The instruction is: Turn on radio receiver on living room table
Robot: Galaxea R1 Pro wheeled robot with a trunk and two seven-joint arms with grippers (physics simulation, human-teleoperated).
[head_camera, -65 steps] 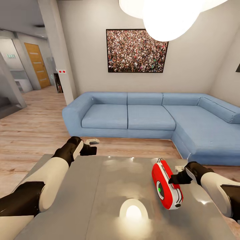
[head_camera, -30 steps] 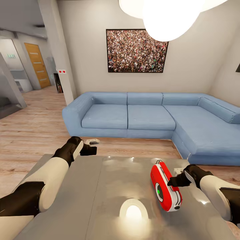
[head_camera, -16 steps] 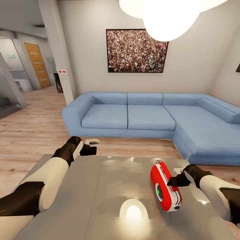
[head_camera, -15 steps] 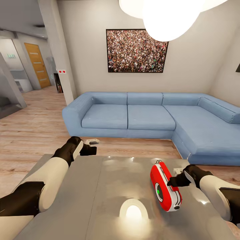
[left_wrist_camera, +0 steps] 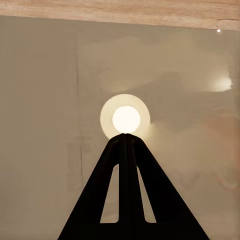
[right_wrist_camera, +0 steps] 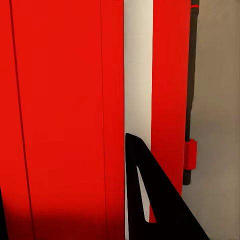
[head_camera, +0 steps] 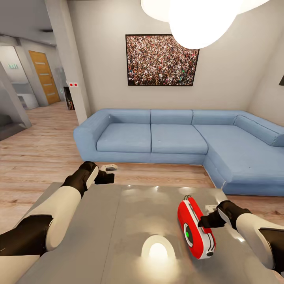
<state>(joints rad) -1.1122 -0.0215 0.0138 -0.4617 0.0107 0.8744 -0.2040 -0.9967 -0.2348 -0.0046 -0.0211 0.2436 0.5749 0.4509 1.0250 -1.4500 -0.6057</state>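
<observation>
The radio (head_camera: pixel 195 228), dial lit green, has been nudged slightly along the tabletop (head_camera: pixel 118 236) by the right fingers (head_camera: pixel 206 221), whose state cannot be told; left fingers (left_wrist_camera: pixel 126 145) are closed.

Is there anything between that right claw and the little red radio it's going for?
Nothing visible. The right gripper is already up against the side of the radio receiver, which stands on the grey table. In the right wrist view one dark finger lies directly against the red and white casing.
</observation>
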